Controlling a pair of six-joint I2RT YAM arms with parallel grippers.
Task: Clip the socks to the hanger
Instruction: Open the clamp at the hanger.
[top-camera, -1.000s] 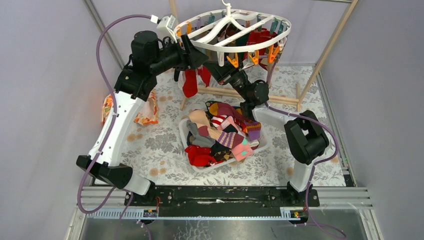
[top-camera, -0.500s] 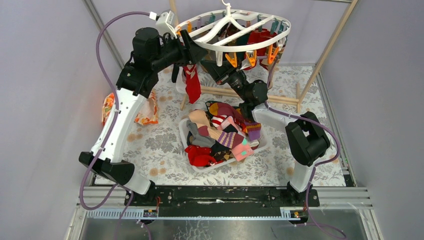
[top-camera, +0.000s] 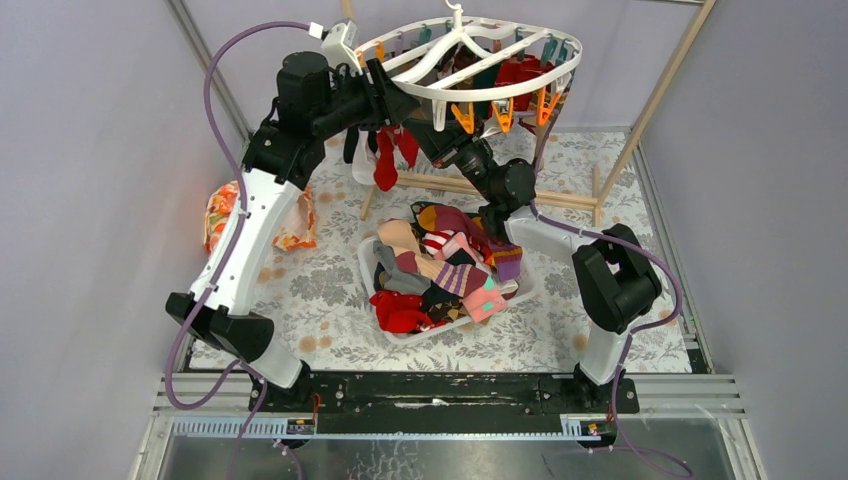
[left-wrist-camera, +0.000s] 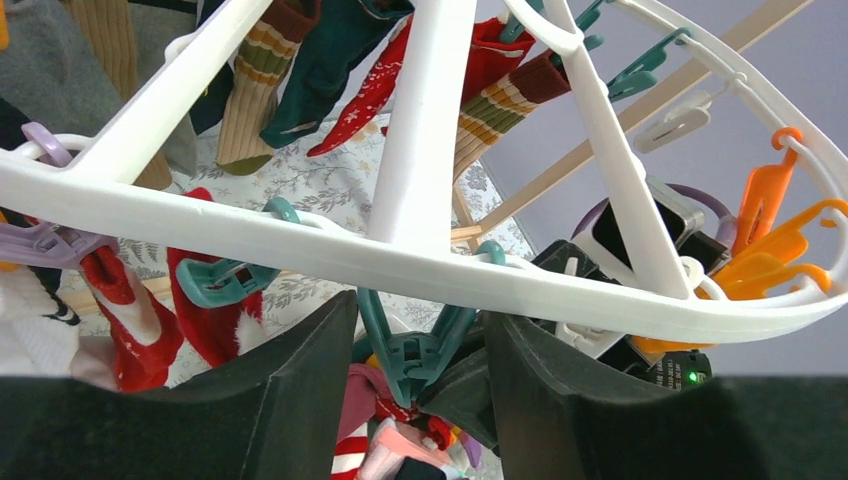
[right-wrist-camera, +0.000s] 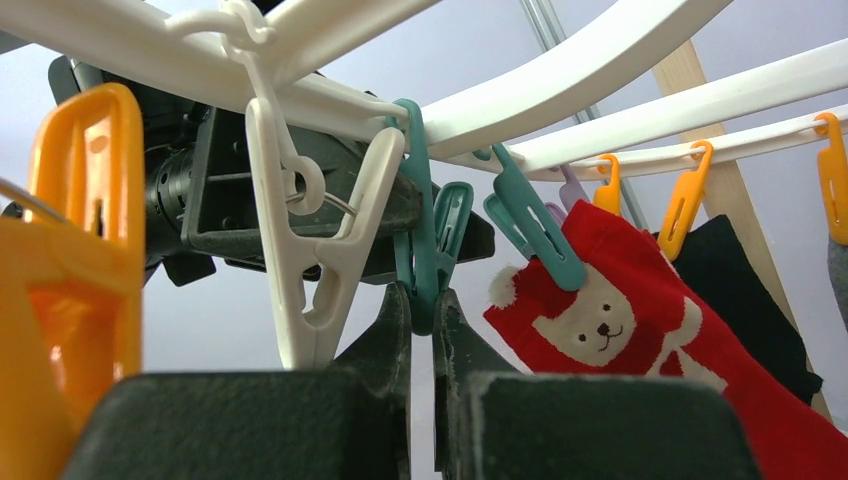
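The left claw (left-wrist-camera: 418, 325) stood about half open. Its dark, matt fingers (left-wrist-camera: 290, 400) flanked a teal clip (left-wrist-camera: 405, 350) hanging from the hanger (left-wrist-camera: 200, 215), and no contact with it showed. The right claw (right-wrist-camera: 420, 300) was nearly closed, its fingers (right-wrist-camera: 395, 335) pinching the lower end of a thin teal peg (right-wrist-camera: 422, 240). Whether that was the same clip could not be told.

Beside the peg hung a white clip (right-wrist-camera: 300, 250) and a chunky orange clip (right-wrist-camera: 80, 250), all of hard, smooth plastic. Another teal one held a red bear sock (right-wrist-camera: 610, 325), soft knit with a white bear face. The hanger was a white plastic oval with curved spokes. Other knit pieces dangled from it, among them a tan striped sock (left-wrist-camera: 250, 90) and a dark green sock (left-wrist-camera: 330, 50).

Below the hanger, loose socks (top-camera: 440, 270) of mixed colours were heaped in a white tub (top-camera: 364, 262) on the floral-patterned table (top-camera: 320, 290).

The left arm (top-camera: 250, 220) rose steeply from its base, its elbow high, and bent across to the hanger's left rim. The right arm (top-camera: 610, 280) folded at a low elbow on the right, and its forearm reached up and left under the hanger's middle.
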